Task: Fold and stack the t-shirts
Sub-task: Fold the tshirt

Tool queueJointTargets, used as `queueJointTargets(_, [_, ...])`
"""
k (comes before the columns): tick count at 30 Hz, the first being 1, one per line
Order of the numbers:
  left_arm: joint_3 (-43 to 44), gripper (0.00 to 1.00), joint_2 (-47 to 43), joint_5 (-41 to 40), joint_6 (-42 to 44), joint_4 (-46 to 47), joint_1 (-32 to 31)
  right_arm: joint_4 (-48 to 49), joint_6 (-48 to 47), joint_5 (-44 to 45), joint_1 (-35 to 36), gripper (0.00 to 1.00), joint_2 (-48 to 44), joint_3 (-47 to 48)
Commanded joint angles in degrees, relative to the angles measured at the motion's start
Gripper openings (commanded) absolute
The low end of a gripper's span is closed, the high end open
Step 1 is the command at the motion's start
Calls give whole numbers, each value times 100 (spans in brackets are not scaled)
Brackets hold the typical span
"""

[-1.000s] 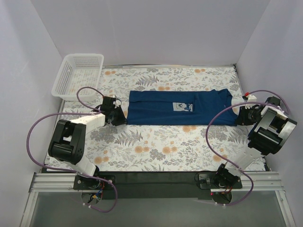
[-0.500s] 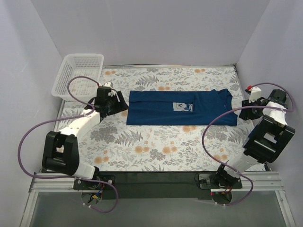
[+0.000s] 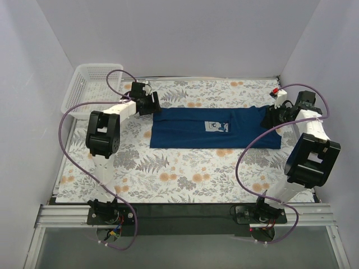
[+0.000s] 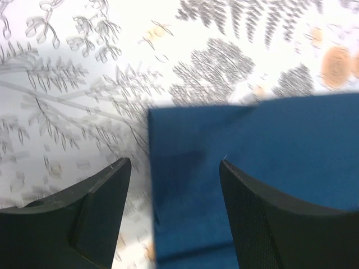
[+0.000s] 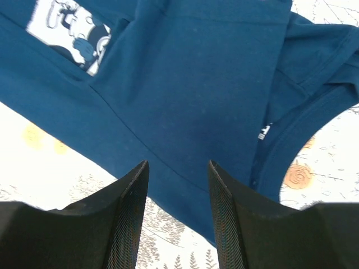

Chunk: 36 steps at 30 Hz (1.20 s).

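Note:
The navy t-shirt [image 3: 216, 128] lies flat across the middle of the floral table as a long folded band, its pale cartoon print [image 3: 216, 127] facing up. My left gripper [image 3: 152, 104] hovers open at the shirt's far left corner. In the left wrist view that corner of the shirt [image 4: 269, 145] lies between the spread jaws of the gripper [image 4: 174, 161]. My right gripper [image 3: 270, 116] is open over the collar end. The right wrist view shows the gripper [image 5: 177, 162] above the shirt [image 5: 196, 84], with the print [image 5: 73, 33] and the white collar label [image 5: 265, 131] beyond. Neither gripper holds anything.
A white mesh basket [image 3: 92, 87] stands at the far left corner, behind the left arm. White walls close in the table [image 3: 168, 174] on three sides. Purple cables loop off both arms, the right one hanging over the shirt's near right corner.
The left arm swung from the shirt's near left corner out to its far left corner, and the right arm rose from the near right corner and moved in over the shirt's right end. Both grippers opened. The shirt itself has stayed where it lay.

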Motion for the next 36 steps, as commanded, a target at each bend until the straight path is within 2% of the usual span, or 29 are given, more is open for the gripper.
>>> queueJointTargets(1, [760,59,364,104,399,-451,71,65,296,-444,-42,45,-301,-65])
queueJointTargets(4, [1129,56,647,112,444,-698,98,126,322,-453,-42,46,-477,-285])
queueJointTargets(11, [1359,32,947,402,329,-962,124,214,419,-453,-51,46,-680,-471])
queueJointTargets(12, [1351,25,964,420,320,-1006,124,223,445,-453,-51,46,-715,-480])
queueJointTargets(15, [1272,13,973,385,312,-1006,124,249,480,-479,-60,45,-741,-532])
queueJointTargets(16, [1263,2,965,350,277,-1006,124,258,480,-488,-60,46,-759,-541])
queueJointTargets(17, [1245,0,956,245,250,-1006,124,249,480,-488,-60,46,-759,-559])
queueJointTargets(23, [763,0,421,-466,-39,-795,185,267,410,-339,-95,46,-777,-690])
queueJointTargets(31, [-1081,0,-836,-977,-444,-391,475,258,366,-304,-122,46,-803,-752])
queueJointTargets(36, [-1926,0,-1810,-1240,-567,-434,546,284,331,-286,-122,46,-672,-735])
